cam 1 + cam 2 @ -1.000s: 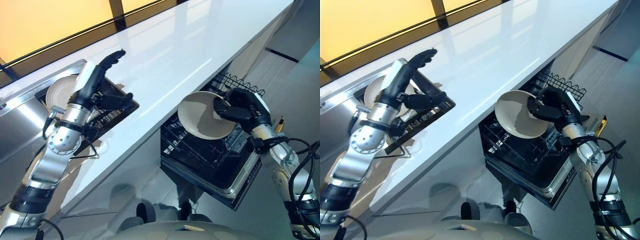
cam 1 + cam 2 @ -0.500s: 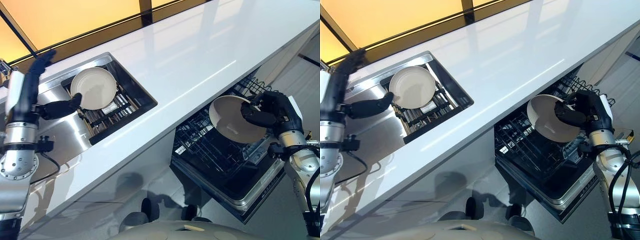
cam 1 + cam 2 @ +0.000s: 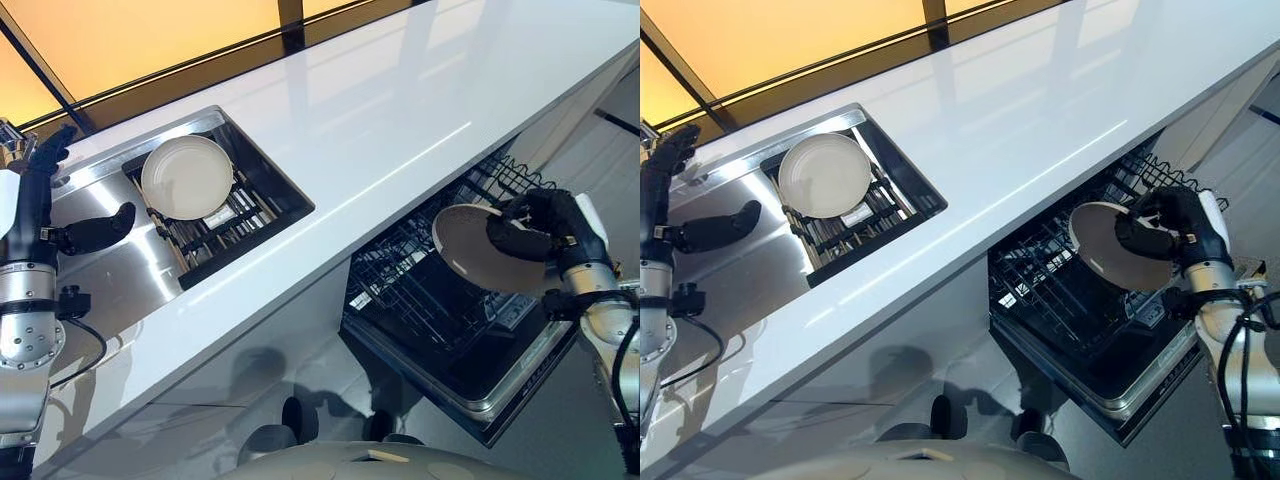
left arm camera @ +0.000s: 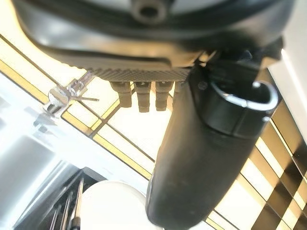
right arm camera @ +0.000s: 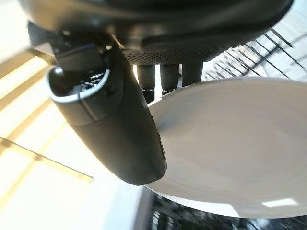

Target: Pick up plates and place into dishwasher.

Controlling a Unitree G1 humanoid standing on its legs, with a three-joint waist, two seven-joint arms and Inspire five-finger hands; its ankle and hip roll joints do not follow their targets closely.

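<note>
Pinching the rim of a round cream ceramic plate [image 3: 482, 251], the right hand [image 3: 540, 228] has its thumb on the plate's face and its fingers [image 5: 163, 76] curled behind the edge, as the right wrist view shows. The plate hangs tilted, its face turned toward the counter side, and it extends from the fingers toward the robot's left, directly above the black wire rack of the open dishwasher [image 3: 420, 300]. I judge that the plate must go down edge-first between the rack wires. The left hand [image 3: 55, 215] hovers with relaxed fingers over the steel sink [image 3: 110, 280], near a second cream plate [image 3: 186, 177] leaning in the dark drying rack [image 3: 235, 215], so this hand is nearer to it.
</note>
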